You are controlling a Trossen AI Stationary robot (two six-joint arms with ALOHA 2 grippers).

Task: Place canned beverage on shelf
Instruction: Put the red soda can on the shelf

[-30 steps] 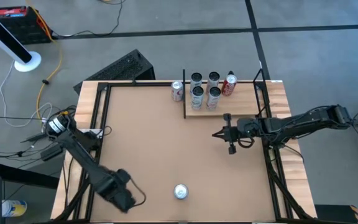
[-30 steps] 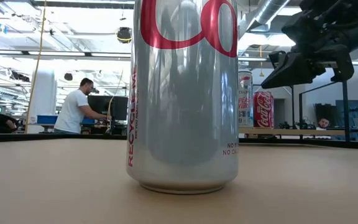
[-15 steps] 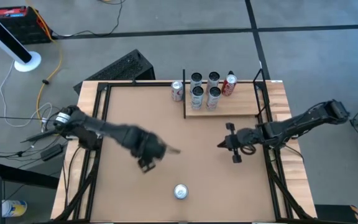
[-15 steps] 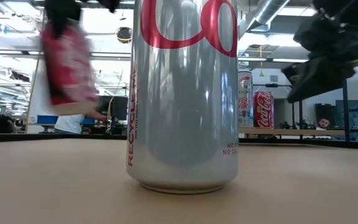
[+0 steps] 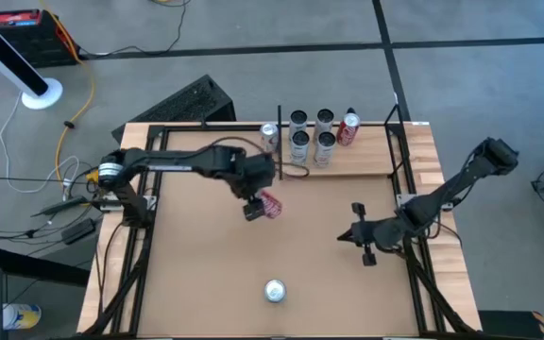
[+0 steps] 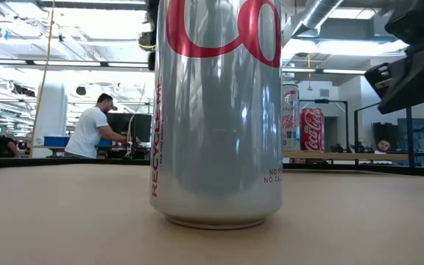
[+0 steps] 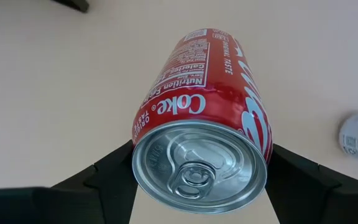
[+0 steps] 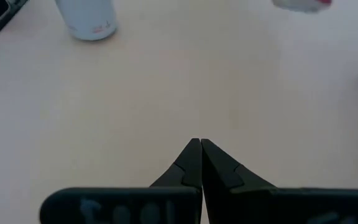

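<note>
— Where's your left gripper [image 5: 261, 202], and what's in it?

— Out over the middle of the tabletop [image 5: 206, 274], a little toward the far edge, just short of the shelf's near left corner. My fingers [image 7: 110, 177] are clamped on a red Coke can [image 7: 207, 115] — one on each side of it, the lid with its pull tab facing my wrist camera. From above the can [image 5: 270, 204] sits tilted in my grip, off the surface.

— And the shelf?

— The shelf [image 5: 366, 161] lies along the tabletop's far edge, toward the right corner. Four silver cans [image 5: 311, 135] stand in a tight block at its left end, with a red can [image 5: 348, 128] just beside them. One more silver can [image 5: 268, 137] stands on the tabletop just off the shelf's left end.

— Anything else on the surface?

— A silver Diet Coke can [image 5: 274, 291] upright near the near edge, about midway along — it fills the low view [image 6: 216, 110].

— Your right gripper [image 5: 366, 240]?

— Over the tabletop near its right edge, well apart from the shelf — fingertips [image 8: 191, 158] pressed together, holding nothing.
</note>
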